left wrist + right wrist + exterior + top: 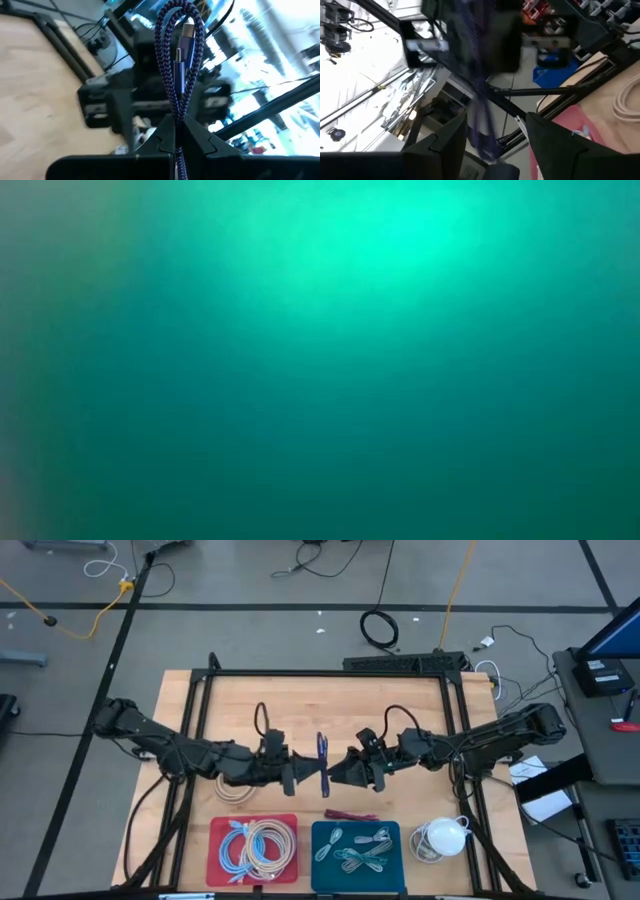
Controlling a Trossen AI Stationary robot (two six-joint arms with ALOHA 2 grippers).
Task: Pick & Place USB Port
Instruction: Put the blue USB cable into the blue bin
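A blue-purple braided USB cable [322, 752] is held up over the middle of the table, between my two grippers. It is doubled into a loop [172, 60], and a silver plug [187, 31] lies inside the loop. My left gripper [303, 774] comes in from the table's left and is shut on the cable. My right gripper [337, 772] faces it from the right and is open. Its two fingers stand on either side of the blurred cable [481, 117], and I see no touch. The low view shows only a teal blur. My left gripper pinches the doubled cable strands [178, 119] between its two fingers, just below the loop. The fingers come in level from the table's left and lie across the strands. The loop with the plug stands out past the fingertips, clear of the table.
Along the near edge stand a red tray [222, 830] with coiled cables and a teal tray [322, 832] with more cables. A white object [446, 836] sits to their right. A beige coil [236, 792] and a dark red item [350, 813] lie on the table. A black frame [330, 673] borders the board.
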